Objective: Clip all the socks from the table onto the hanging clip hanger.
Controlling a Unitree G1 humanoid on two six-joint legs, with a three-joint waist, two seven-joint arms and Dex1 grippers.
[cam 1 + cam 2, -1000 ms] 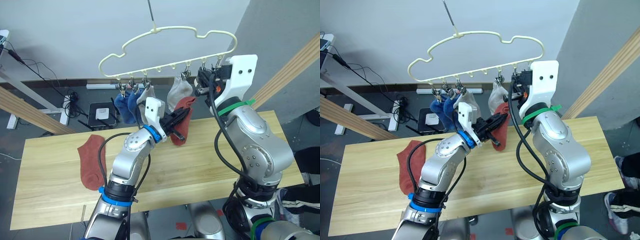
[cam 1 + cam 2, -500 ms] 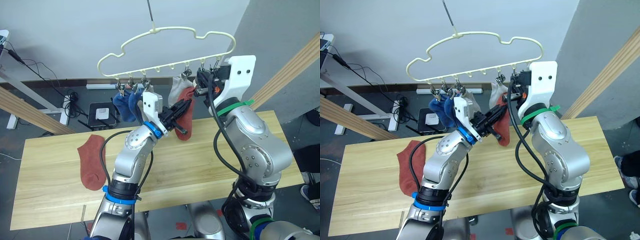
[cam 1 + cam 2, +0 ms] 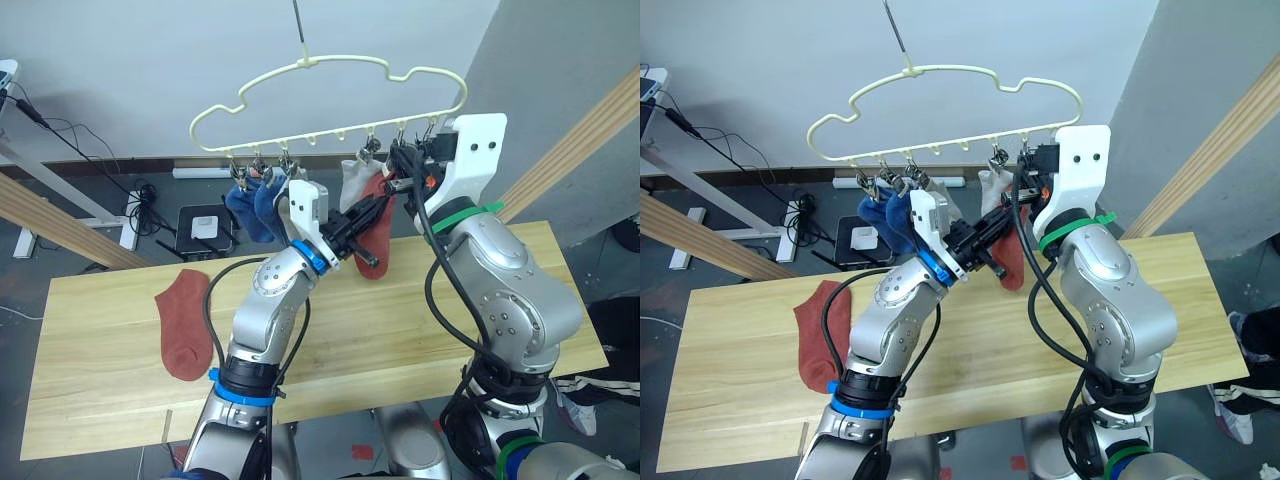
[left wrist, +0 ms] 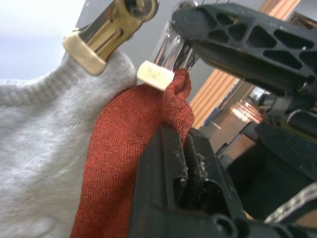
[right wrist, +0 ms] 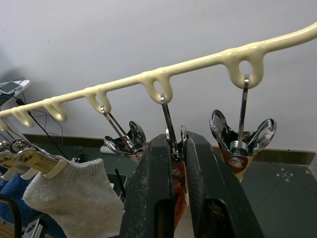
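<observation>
The cream clip hanger (image 3: 330,75) hangs above the table (image 3: 420,330). My left gripper (image 3: 375,207) is shut on a rust-red sock (image 3: 378,240) and holds its cuff (image 4: 171,101) up against a silver clip (image 4: 168,54). My right gripper (image 5: 178,144) is shut on that clip's handles (image 5: 172,131), just under the hanger bar (image 5: 163,79). Two blue socks (image 3: 250,205) and two light grey socks (image 3: 352,182) hang clipped on the hanger. A second rust-red sock (image 3: 183,320) lies flat on the table's left part.
An empty clip (image 5: 242,136) hangs on the far side of the pinched one, one holding a grey sock (image 5: 74,186) on its near side. Slanted wooden poles (image 3: 590,125) flank the table. Cables and a power strip (image 3: 130,205) lie on the floor behind.
My left gripper has lifted the rust-red sock slightly higher, up to the clip at my right gripper. The hanger has swung slightly to the left.
</observation>
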